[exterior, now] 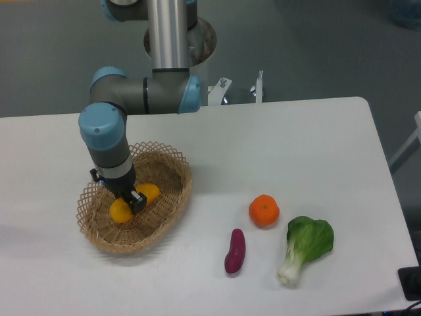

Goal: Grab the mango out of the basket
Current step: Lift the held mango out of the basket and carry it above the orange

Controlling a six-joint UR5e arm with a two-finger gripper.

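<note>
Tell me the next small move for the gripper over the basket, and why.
Probably lift straight up, slowly. The gripper sits across the middle of the mango, whose yellow ends show on either side of the fingers, so the grasp looks made. The fruit is low inside the basket, and a vertical rise should clear the lattice rim.

Middle of the mango (122, 210) behind the pincer (133, 200); jaw contact unclear
</note>
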